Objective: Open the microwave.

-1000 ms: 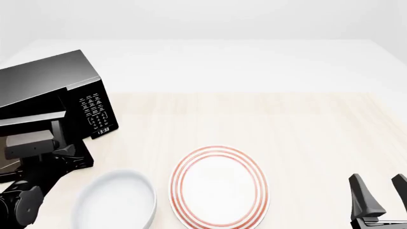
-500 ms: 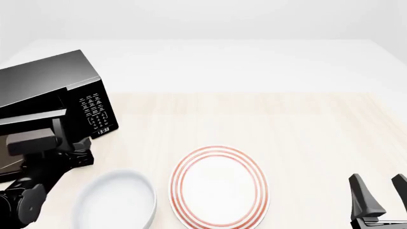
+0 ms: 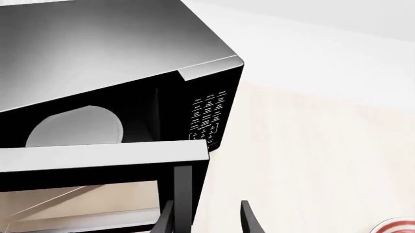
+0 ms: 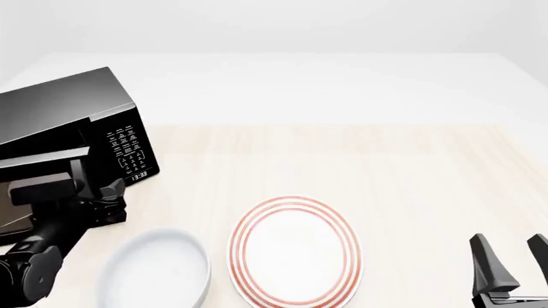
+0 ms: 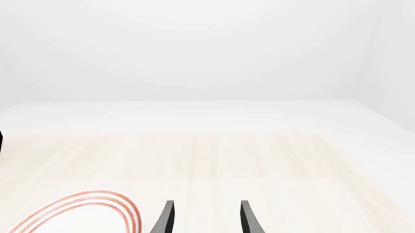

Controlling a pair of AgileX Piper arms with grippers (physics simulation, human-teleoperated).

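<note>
Glossy black microwave (image 4: 77,128) stands directly ahead of my left gripper (image 3: 206,221), door ajar. I judge it heavy, rigid and slick; the vertical handle (image 3: 182,194) is the hold. Fingers spread, one touching it. Right gripper (image 4: 511,263) spread, idle.

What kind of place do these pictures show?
Probably a simulated kitchen-style tabletop, not a real room. A black microwave stands on a pale wooden table beside a red-ringed plate and a white bowl, and the surroundings are blank white.
</note>
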